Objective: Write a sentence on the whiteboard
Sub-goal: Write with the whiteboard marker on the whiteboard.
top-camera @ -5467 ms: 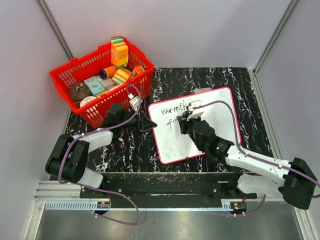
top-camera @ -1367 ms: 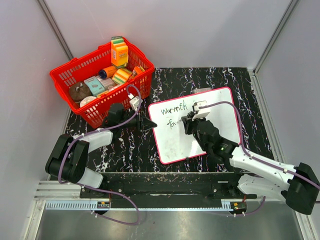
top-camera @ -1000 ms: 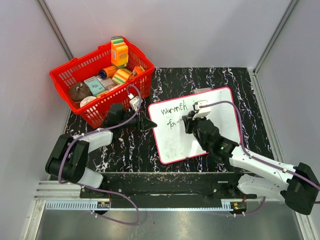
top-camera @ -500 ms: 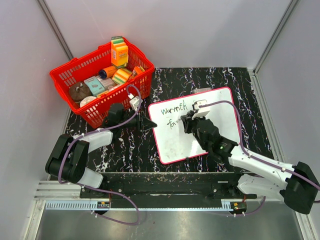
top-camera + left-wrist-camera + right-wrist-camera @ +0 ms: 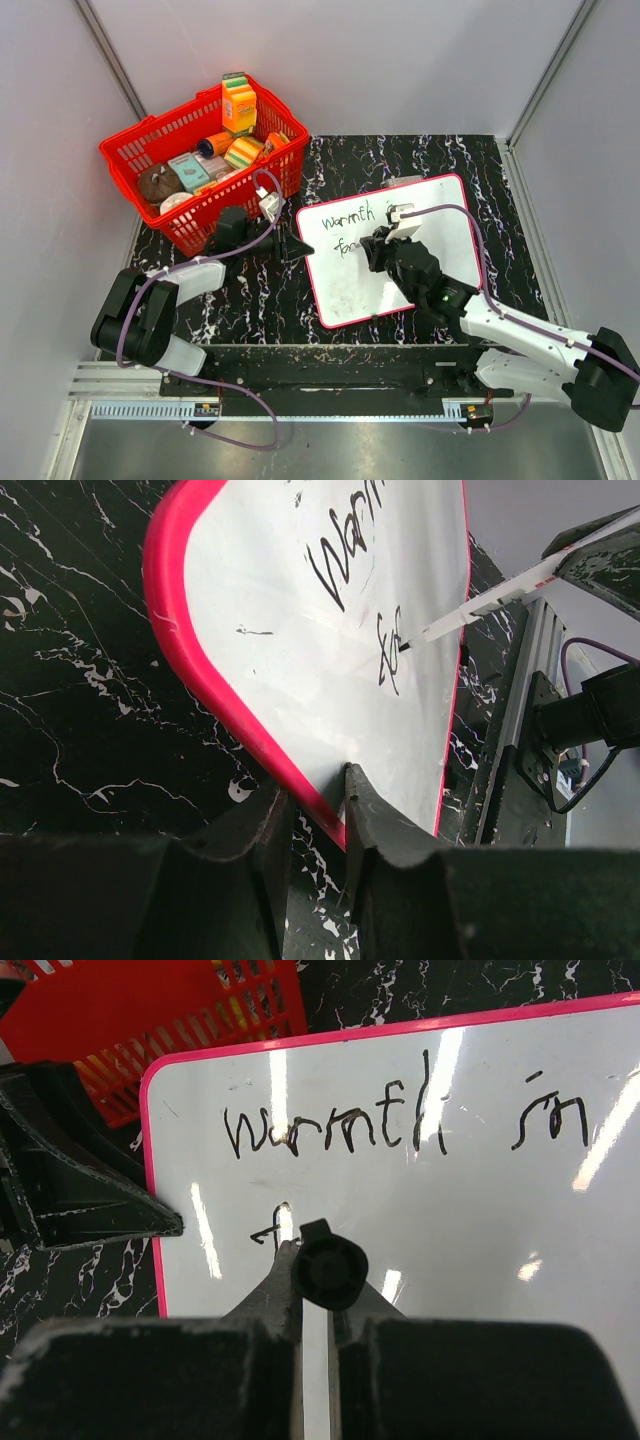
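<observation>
Left wrist: left pincer (image 5: 315, 790) clamps whiteboard (image 5: 300, 610) rim.

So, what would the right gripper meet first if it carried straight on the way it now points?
The whiteboard: the marker in the right gripper aims at its white surface, the tip apparently touching by the second line of writing.

Black marbled tabletop (image 5: 480, 170), pale grey walls (image 5: 400, 60), even light

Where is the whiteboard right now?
In the top view, the whiteboard is propped at a slant on the black marbled table, right of centre, just right of the red basket; the left gripper holds its left edge.
</observation>
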